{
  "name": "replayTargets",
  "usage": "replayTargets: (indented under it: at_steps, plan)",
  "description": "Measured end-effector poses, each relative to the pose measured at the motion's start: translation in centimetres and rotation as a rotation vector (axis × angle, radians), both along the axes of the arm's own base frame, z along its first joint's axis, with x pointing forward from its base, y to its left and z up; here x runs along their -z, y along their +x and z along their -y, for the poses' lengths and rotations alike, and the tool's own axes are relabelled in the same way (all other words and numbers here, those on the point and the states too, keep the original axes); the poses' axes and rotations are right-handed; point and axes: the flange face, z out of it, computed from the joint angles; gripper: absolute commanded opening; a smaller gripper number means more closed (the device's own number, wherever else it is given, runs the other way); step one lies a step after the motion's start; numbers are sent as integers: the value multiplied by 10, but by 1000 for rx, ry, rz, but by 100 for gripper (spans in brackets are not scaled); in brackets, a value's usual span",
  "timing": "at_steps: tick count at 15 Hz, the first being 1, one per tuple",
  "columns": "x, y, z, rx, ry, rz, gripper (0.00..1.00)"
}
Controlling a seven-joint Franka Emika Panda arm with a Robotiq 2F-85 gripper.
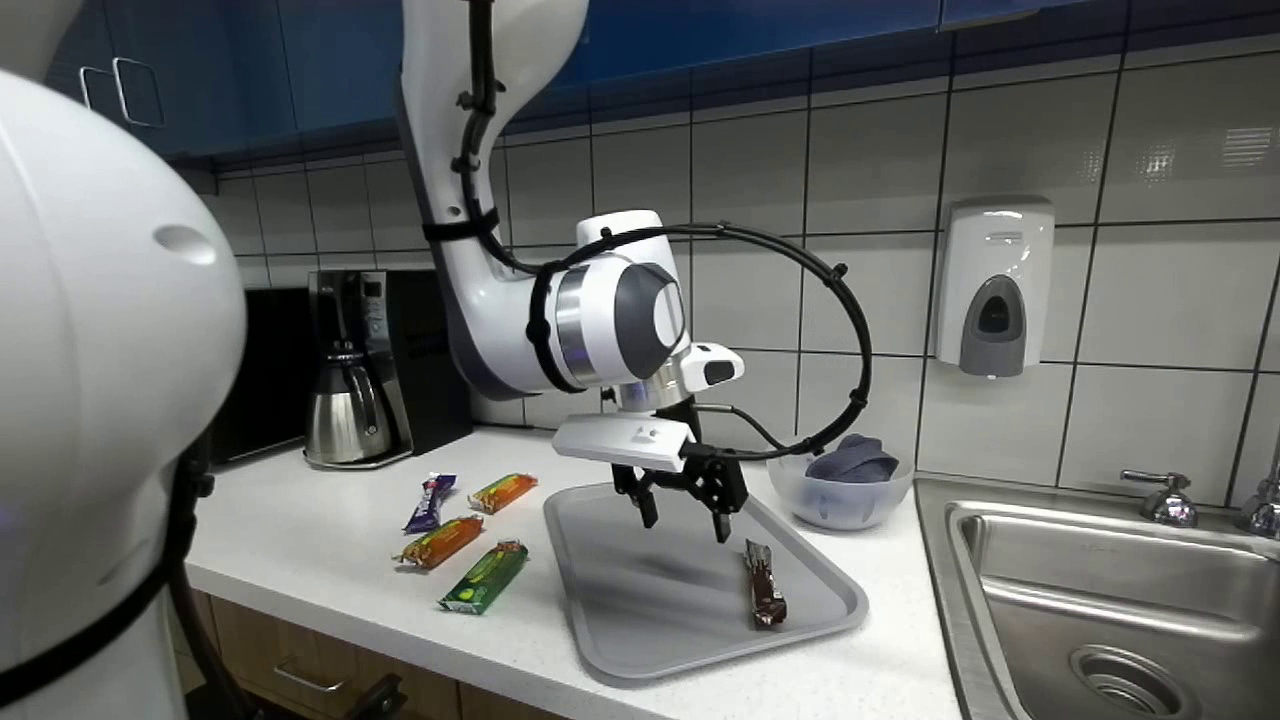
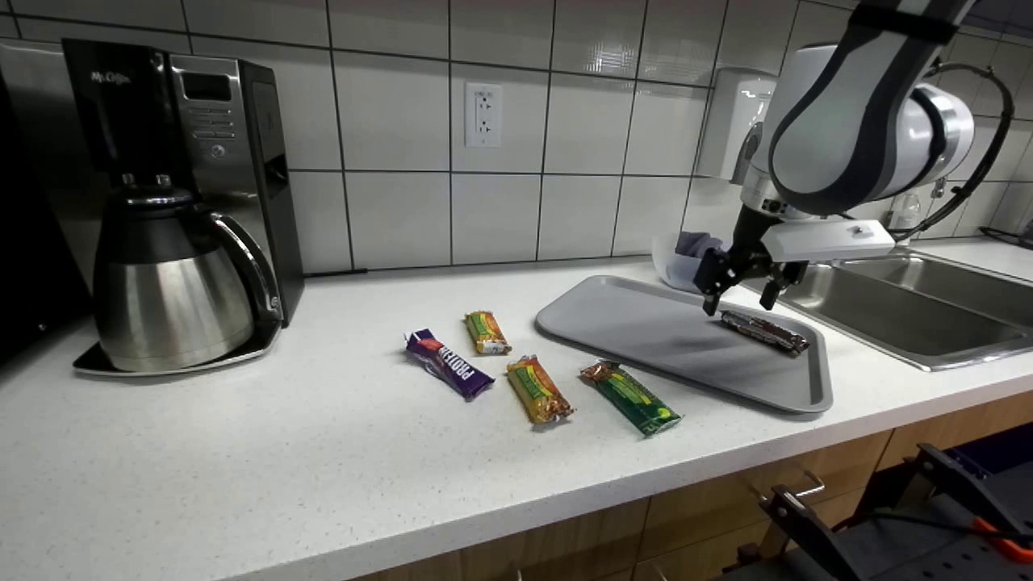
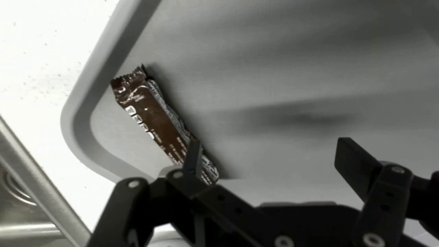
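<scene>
Tray holds brown-wrapped bar; translucent bowl holds grey-blue cloth

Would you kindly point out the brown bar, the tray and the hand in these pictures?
Brown bar (image 3: 159,123), wrist view: the middle of its wrapper.
Tray (image 2: 662,331), an exterior view: a bare part of its flat bottom.
Hand (image 1: 685,530), an exterior view: the gap midway between its fingertips.
</scene>
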Motion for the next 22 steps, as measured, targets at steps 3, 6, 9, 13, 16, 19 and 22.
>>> replayTargets:
  at_steps: [3, 6, 9, 13, 16, 19, 22]
  plan:
    - [-1, -1, 16, 29, -8, 2, 100]
    - [-1, -1, 31, 58, -18, 4, 100]
    - [1, 2, 45, 73, -30, 1, 100]
    - [11, 7, 59, 76, -32, -14, 100]
    - [18, 15, 62, 74, -27, -20, 100]
    - [24, 23, 64, 73, -23, -22, 100]
    - [29, 29, 67, 78, -21, -23, 100]
